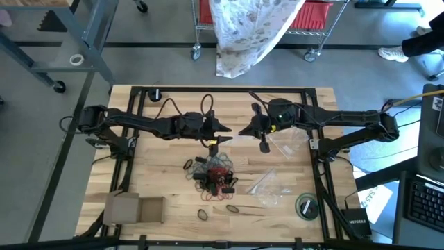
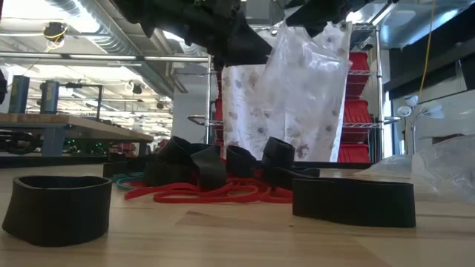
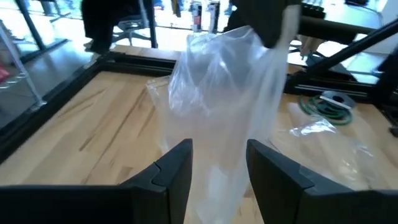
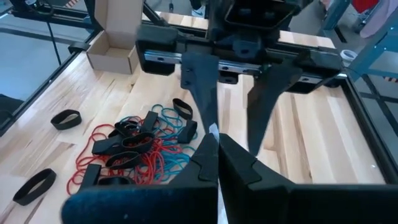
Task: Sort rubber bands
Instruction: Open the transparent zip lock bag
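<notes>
The right gripper (image 4: 216,146) pinched a clear plastic bag (image 3: 224,106) above mid-table; the left gripper (image 3: 217,171) stood spread around it; the rubber bands (image 1: 214,175) lay heaped below.

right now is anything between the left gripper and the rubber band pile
Yes. A clear plastic bag hangs between the open fingers of the left gripper, pinched at its top by the shut right gripper. The rubber band pile lies on the table below, with nothing else visible over it.

place: lab/workshop | cues: wire rack (image 1: 316,28), workbench (image 2: 67,127), ceiling ducts (image 2: 82,15)
</notes>
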